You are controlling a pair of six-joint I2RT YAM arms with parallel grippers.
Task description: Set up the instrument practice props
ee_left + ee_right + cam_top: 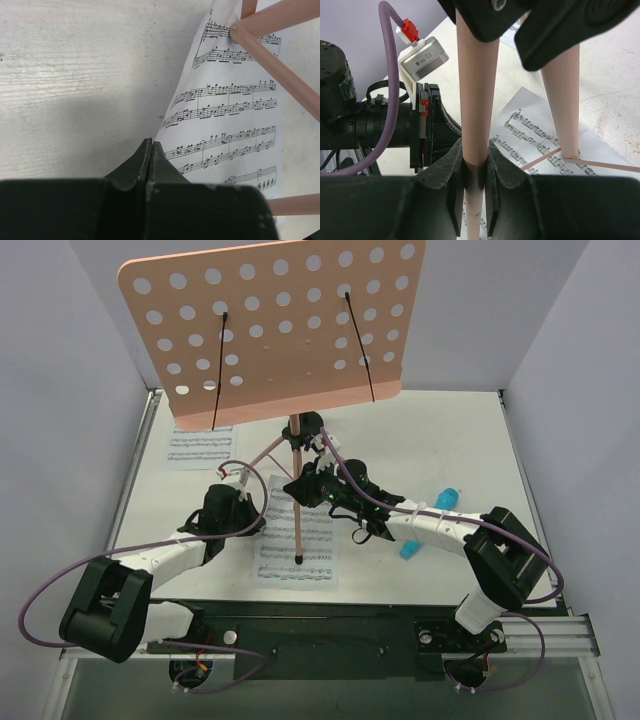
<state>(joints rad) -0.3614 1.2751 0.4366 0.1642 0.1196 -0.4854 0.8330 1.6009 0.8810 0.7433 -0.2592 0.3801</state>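
The pink perforated music-stand desk (280, 320) stands up on its pink tripod (296, 455), with two black wire page-holders (220, 370) hanging over its front. One sheet-music page (200, 445) lies flat behind the left arm. The second page (300, 550) lies under a tripod leg (298, 530). My left gripper (260, 523) is shut at that page's left edge (225, 125), which curls up into the jaws (151, 145). My right gripper (303, 488) is shut on a pink tripod tube (476, 100), fingers (452, 165) on either side.
A blue object (445, 500) lies on the white table under my right forearm. Grey walls close in the table on the left, right and back. The left arm's wrist camera block (420, 57) sits close beside the right gripper. One pink leg (562, 105) stands on the page.
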